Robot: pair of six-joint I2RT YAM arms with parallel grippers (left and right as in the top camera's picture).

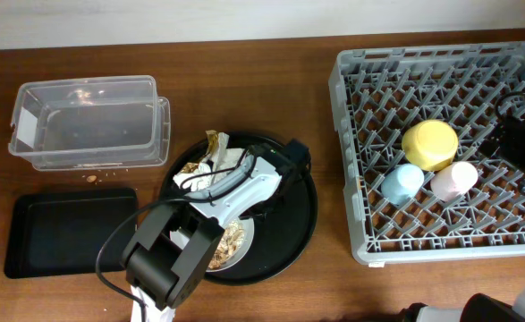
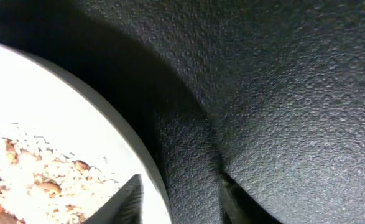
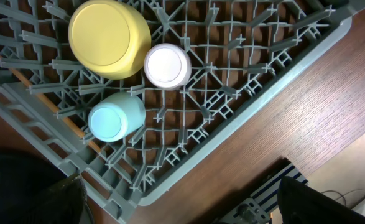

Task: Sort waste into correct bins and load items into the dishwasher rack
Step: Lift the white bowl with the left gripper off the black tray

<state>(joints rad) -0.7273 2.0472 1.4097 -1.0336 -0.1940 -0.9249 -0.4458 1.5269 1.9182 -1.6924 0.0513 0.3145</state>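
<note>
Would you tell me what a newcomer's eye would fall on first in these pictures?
First, the big grey dishwasher rack on the right, with a yellow bowl, a light-blue cup and a pink cup upside down inside it. Next, the round black tray in the middle, where the left end effector straddles the rim of a plate of food scraps. A clear tub and a shallow black tray sit at the left.

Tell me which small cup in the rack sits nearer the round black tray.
The light-blue cup; the pink cup stands beyond it, farther from that tray.
</note>
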